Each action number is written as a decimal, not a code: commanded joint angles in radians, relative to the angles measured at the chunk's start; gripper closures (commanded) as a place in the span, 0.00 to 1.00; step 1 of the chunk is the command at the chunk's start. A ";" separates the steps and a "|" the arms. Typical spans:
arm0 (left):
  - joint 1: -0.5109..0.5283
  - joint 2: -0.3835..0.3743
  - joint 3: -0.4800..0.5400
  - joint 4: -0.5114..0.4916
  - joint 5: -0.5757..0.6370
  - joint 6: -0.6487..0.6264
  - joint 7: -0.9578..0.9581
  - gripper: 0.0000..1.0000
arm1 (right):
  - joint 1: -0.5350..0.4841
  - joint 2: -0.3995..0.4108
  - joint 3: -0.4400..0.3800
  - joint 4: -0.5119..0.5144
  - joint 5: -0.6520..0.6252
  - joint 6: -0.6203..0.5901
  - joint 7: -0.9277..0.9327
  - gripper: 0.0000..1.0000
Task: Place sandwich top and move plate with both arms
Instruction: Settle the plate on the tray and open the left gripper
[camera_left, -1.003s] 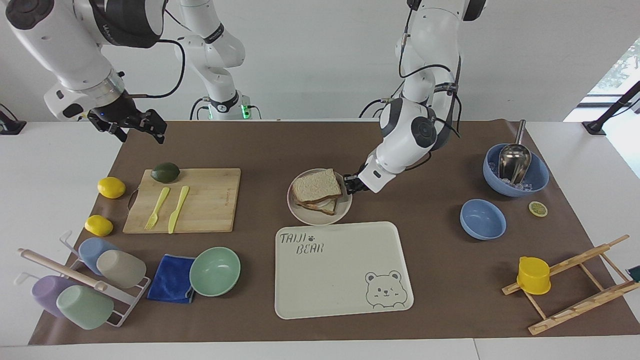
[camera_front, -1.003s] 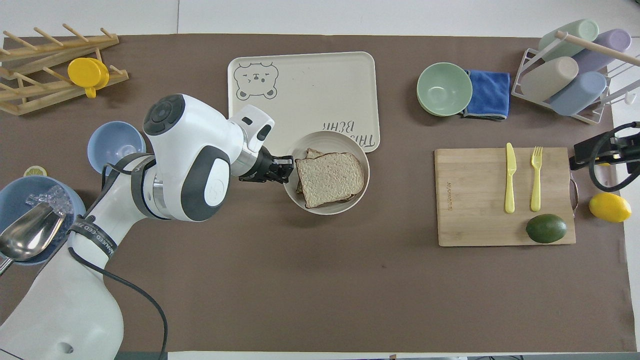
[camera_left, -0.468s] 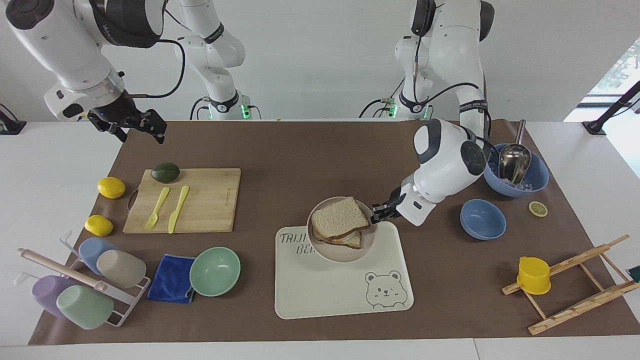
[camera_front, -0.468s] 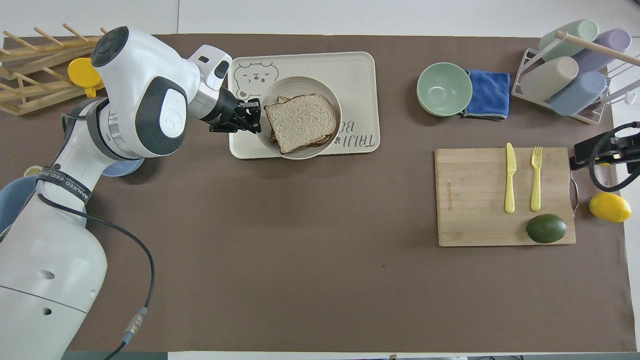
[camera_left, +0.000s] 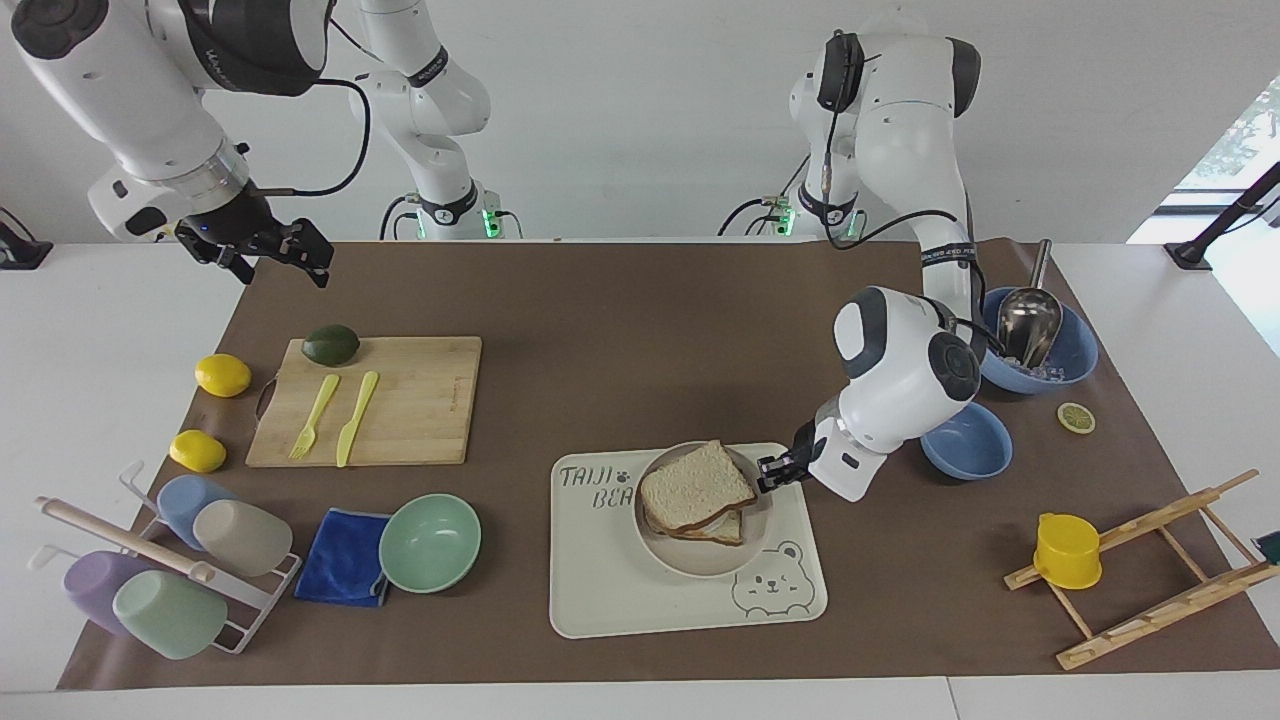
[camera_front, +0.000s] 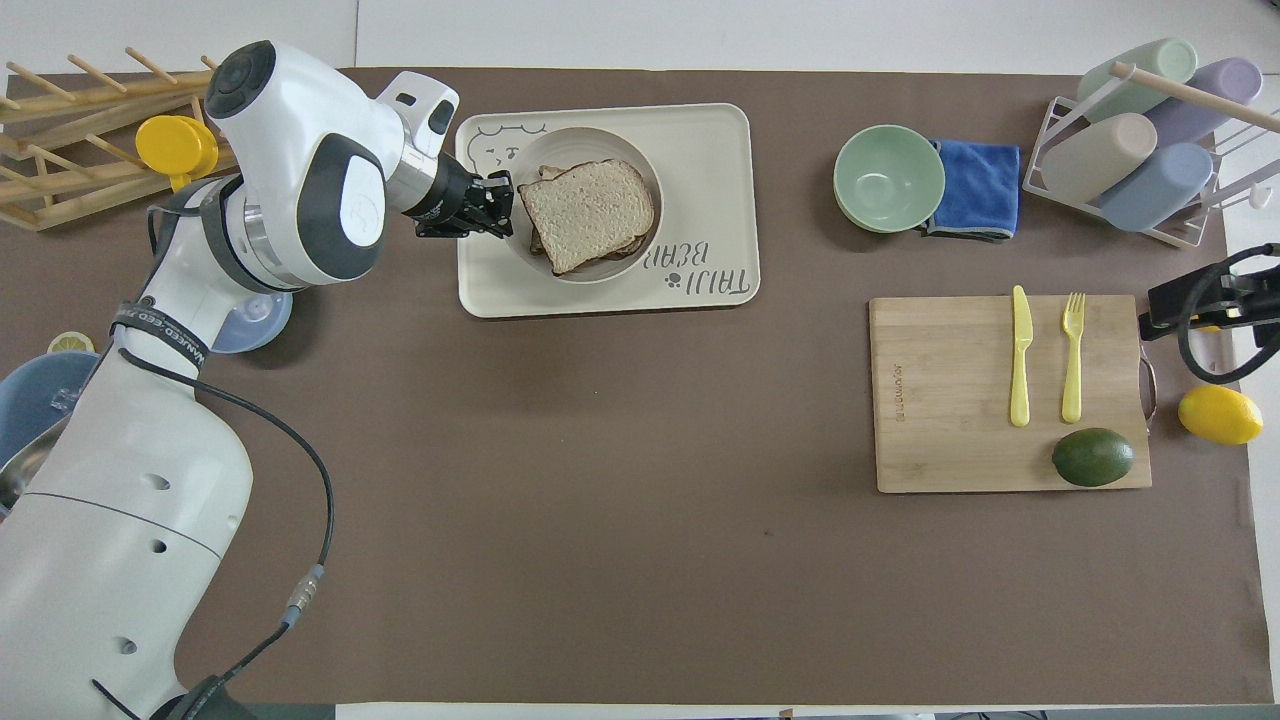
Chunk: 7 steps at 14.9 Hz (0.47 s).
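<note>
— Brown paper covers the table (camera_left: 620, 300), yes? What is the biggest thing on it?

— The cream tray (camera_left: 610, 590) with the bear drawing. It lies at the table edge away from the robots, about in the middle.

— And the plate?

— The plate (camera_left: 700, 562) is over the tray; I cannot tell if it rests on it or is just above. It covers part of the printed letters.

— Who holds it?

— The left gripper (camera_left: 771, 472). Its fingers are closed on the plate rim, on the side toward the left arm's end of the table.

— Where is the bread?

— The sandwich top (camera_left: 695, 485) lies on the plate, on a lower slice, a little turned against it.

— And the other arm?

— The right gripper (camera_left: 275, 255) waits in the air over the middle of the table's right side, near the cutting board (camera_left: 420, 400). Its fingers stand wide apart and hold nothing.
</note>
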 joint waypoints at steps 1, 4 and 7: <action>-0.008 0.010 0.003 0.016 0.015 0.034 -0.035 1.00 | -0.010 -0.019 0.007 -0.017 0.012 -0.007 -0.013 0.00; -0.023 0.005 0.003 -0.022 0.016 0.073 -0.037 1.00 | -0.010 -0.019 0.007 -0.017 0.012 -0.007 -0.013 0.00; -0.043 -0.007 0.003 -0.074 0.018 0.125 -0.038 1.00 | -0.010 -0.019 0.007 -0.017 0.012 -0.007 -0.013 0.00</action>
